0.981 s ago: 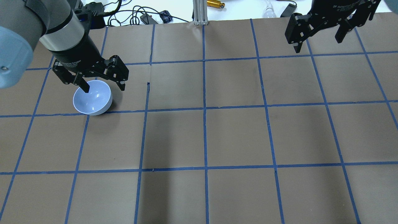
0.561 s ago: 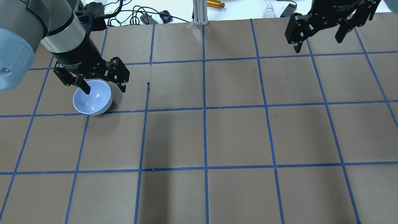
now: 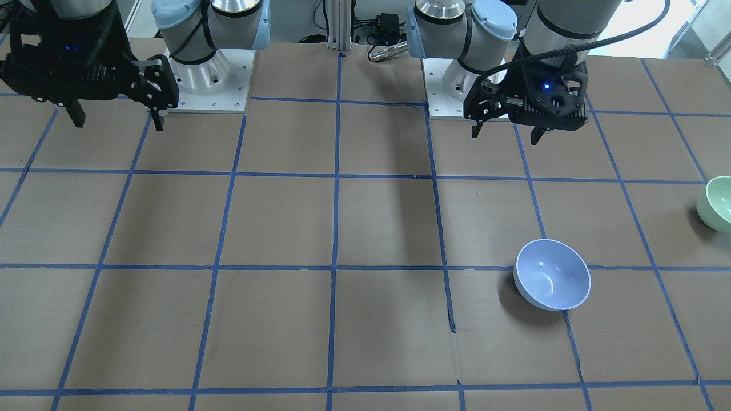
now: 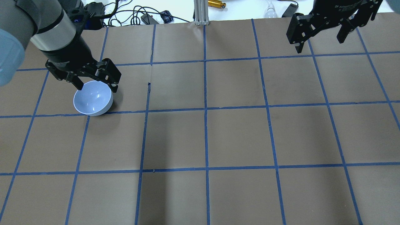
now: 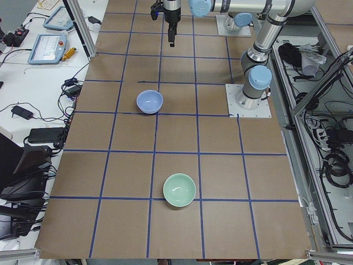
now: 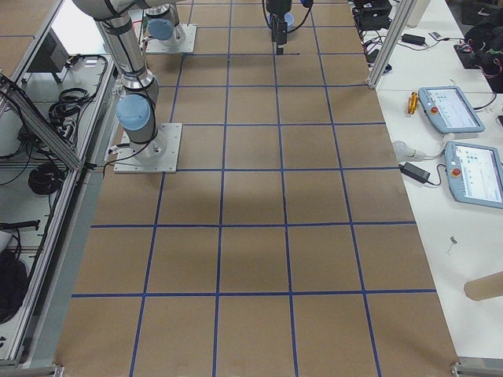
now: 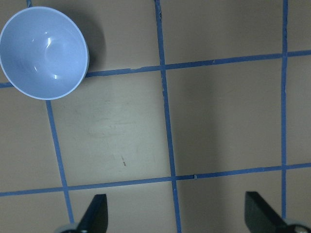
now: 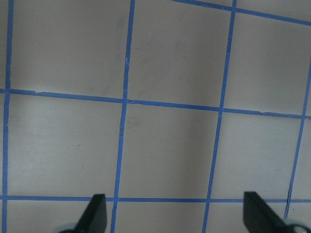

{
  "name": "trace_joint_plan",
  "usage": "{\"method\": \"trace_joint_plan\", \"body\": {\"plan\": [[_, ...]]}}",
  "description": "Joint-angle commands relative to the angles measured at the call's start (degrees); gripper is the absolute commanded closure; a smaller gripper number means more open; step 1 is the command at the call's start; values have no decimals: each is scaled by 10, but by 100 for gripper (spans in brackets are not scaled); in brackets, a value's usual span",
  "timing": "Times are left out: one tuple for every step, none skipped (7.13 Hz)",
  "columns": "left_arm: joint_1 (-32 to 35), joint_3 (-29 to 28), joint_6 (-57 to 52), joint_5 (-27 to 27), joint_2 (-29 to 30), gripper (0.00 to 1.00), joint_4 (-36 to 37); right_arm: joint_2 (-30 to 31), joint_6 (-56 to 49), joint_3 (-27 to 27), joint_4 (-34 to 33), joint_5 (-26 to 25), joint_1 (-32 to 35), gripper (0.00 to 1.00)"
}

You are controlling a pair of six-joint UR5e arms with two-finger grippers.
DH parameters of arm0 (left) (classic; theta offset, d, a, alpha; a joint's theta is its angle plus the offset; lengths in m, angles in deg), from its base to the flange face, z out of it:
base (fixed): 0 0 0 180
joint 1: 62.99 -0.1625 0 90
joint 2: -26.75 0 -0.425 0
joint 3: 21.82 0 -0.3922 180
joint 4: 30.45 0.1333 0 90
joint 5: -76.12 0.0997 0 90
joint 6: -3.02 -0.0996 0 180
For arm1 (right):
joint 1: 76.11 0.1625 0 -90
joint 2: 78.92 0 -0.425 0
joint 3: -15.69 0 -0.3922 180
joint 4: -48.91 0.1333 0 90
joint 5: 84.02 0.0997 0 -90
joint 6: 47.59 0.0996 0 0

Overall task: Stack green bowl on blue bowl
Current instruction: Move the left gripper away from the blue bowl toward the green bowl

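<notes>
The blue bowl (image 4: 93,98) stands upright and empty on the brown papered table, left of centre; it also shows in the front view (image 3: 552,282), the left side view (image 5: 149,101) and the left wrist view (image 7: 43,52). The green bowl (image 3: 718,204) stands upright at the table's left end, apart from the blue bowl, clear in the left side view (image 5: 179,190) and out of the overhead view. My left gripper (image 4: 97,87) hangs open and empty high above the table. My right gripper (image 4: 319,43) is open and empty, raised at the far right (image 3: 116,121).
An aluminium post (image 4: 200,12), cables and a gold cylinder (image 4: 216,4) lie beyond the table's far edge. Both arm bases (image 3: 205,80) stand on the robot's side. Blue tape lines grid the paper.
My left gripper has shifted to the left in the overhead view. The bowl and the right arm have not moved.
</notes>
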Motion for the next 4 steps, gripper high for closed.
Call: {"method": "trace_joint_plan", "body": {"plan": [[-91,-3,-147,21,-2,0,1,0,0,0,0,0,0,0],[-134,-2,-203,25,-1,0,1,0,0,0,0,0,0,0],[-181,-1,-272,23,4,0,2,0,0,0,0,0,0,0],[-223,-1,-334,23,8,0,4,0,0,0,0,0,0,0]]}}
